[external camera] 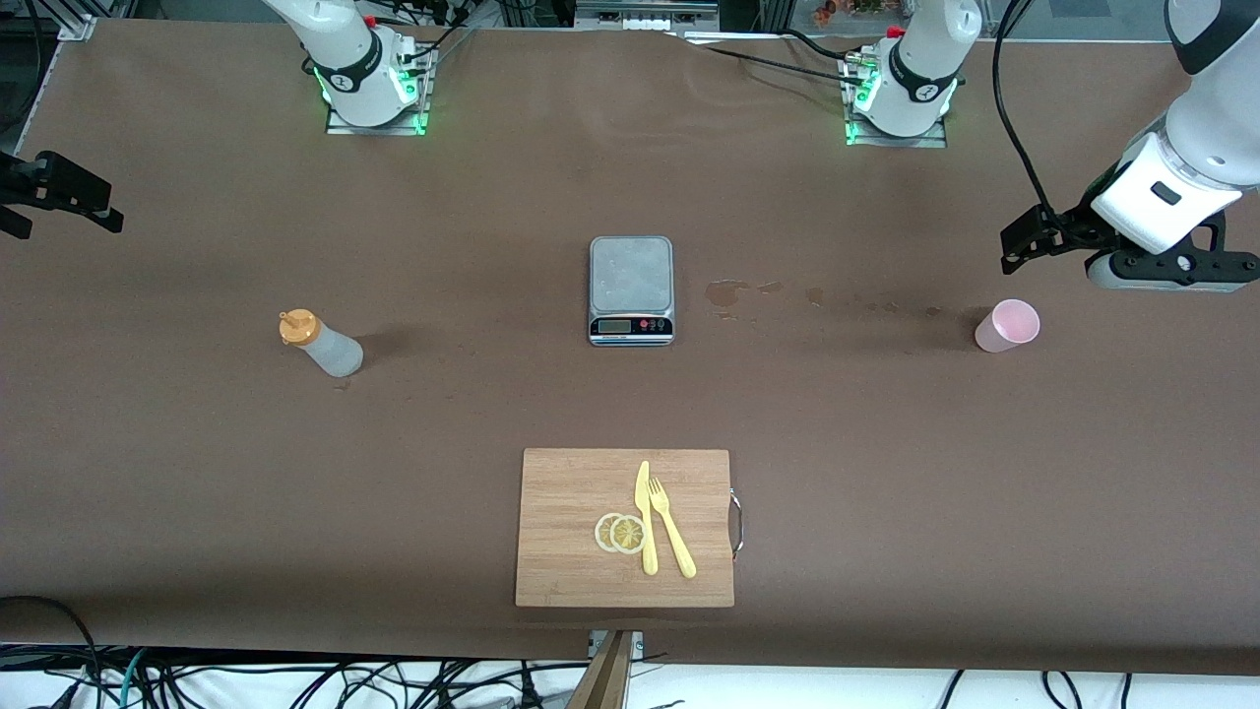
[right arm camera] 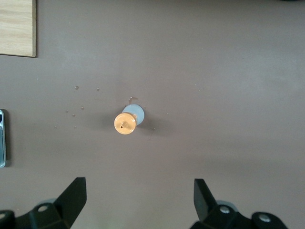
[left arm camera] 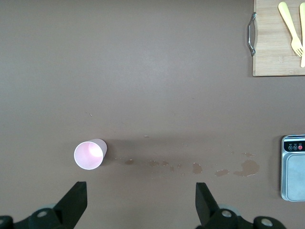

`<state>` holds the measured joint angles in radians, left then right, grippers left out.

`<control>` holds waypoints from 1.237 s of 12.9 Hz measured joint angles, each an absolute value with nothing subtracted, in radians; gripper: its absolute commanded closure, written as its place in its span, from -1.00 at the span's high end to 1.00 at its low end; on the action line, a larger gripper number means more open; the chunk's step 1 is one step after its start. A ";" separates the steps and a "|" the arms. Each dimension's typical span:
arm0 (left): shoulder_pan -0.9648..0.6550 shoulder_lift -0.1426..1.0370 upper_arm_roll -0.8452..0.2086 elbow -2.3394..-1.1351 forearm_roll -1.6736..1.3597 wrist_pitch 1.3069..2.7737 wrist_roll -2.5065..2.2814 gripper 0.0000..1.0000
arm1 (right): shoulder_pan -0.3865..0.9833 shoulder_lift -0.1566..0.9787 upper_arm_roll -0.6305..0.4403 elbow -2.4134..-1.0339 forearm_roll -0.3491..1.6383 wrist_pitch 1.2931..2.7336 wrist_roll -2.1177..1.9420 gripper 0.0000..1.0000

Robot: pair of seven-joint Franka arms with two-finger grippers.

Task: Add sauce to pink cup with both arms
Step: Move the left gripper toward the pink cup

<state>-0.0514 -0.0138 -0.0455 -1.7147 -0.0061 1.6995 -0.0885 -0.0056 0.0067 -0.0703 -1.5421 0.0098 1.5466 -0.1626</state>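
Brown table (external camera: 197,473) across nearly the whole front frame, edges at top and bottom, wide bare stretches between things.

Board (external camera: 625,527) at lower centre, just short of the table's bottom edge, metal handle on its right edge; also at the upper right corner of the left wrist frame and the upper left corner of the right wrist frame. On it: knife (external camera: 646,517), fork (external camera: 671,527), two lemon slices (external camera: 620,533), overlapping and touching the knife.

Scale (external camera: 631,290) at frame centre, plate bare, well apart from the board below. Dried stains (external camera: 728,291) trailing right from the scale toward the cup.

Left gripper (external camera: 1034,239) at the right edge, up in the air, above the table just up-frame of the cup; fingers (left arm camera: 76,200) spread wide, nothing between them. Right gripper (external camera: 59,192) at the left edge, mostly cut off by the frame; fingers (right arm camera: 76,195) likewise wide apart and empty in its wrist frame.

Bottle (external camera: 323,344) at centre left, upright, orange cap (right arm camera: 125,123) on top, open table all round; centred in the right wrist frame, above the gap between the fingers.

Cup (external camera: 1008,326) at centre right, upright, mouth open, standing alone near the right edge; in the left wrist frame at lower left, just above one finger, offset from the gap.
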 measured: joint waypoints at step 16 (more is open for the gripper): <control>-0.056 -0.006 -0.053 -1.713 -0.044 1.652 -0.071 1.00 | -0.007 0.007 -0.072 -1.542 0.010 1.547 -0.163 1.00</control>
<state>-0.0564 -0.0061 -0.0531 -1.7129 -0.0435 1.6521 -0.0708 -0.0066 0.0067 -0.0717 -1.5421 0.0098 1.5468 -0.1626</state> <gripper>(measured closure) 0.000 0.000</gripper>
